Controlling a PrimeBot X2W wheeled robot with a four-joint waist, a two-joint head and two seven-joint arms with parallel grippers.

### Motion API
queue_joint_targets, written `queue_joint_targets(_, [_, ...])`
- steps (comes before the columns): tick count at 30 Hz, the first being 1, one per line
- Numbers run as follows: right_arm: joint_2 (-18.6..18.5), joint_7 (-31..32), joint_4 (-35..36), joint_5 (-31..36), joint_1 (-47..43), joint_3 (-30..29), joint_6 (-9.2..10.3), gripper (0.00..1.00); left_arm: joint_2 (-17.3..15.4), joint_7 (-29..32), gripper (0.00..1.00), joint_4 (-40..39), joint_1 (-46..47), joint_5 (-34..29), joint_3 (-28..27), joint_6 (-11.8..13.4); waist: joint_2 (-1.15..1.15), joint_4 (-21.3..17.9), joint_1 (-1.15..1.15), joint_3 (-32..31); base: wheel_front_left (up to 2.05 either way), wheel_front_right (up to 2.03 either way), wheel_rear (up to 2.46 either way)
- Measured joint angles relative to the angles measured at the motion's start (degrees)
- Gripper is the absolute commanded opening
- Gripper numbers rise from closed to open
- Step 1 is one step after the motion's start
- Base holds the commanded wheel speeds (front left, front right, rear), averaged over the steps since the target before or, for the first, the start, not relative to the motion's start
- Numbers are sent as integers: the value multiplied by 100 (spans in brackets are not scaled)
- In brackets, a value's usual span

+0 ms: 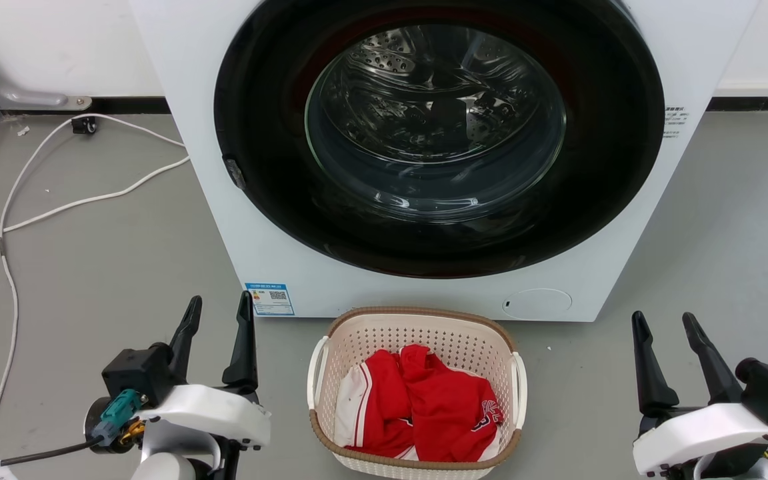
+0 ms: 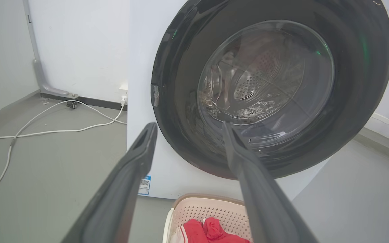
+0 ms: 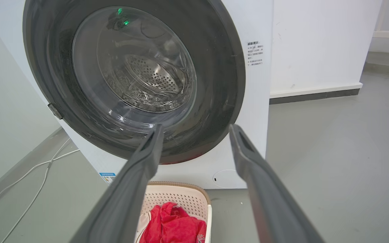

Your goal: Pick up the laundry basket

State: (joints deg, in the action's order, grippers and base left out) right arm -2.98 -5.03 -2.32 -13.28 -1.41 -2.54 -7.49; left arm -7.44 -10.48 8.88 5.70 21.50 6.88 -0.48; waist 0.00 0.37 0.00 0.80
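1. Head view: cream perforated plastic laundry basket [image 1: 371, 339] stands on grey floor [image 1: 124, 267].
2. Left tool [image 1: 221, 298], right tool [image 1: 663, 316]: spread wide, empty, flanking it.
3. Advice: grip both white side handles [image 1: 317, 373]; lift level.

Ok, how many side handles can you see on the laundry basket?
2. One white handle on the laundry basket's left side, the other handle on its right side. None seems hidden.

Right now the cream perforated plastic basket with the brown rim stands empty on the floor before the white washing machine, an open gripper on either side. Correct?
Not empty: the head view shows red and white clothing lying in the cream perforated plastic basket. The rest holds: it stands before the white washing machine, left gripper and right gripper open.
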Motion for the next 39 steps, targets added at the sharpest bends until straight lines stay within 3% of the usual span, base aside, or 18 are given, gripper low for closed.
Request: queue_joint_targets(39, [1,-456,-41,1549,-69,73,-1,100,57,-435,100,210,-4,-1616,79,92,0,-12,0,12,0,0,0])
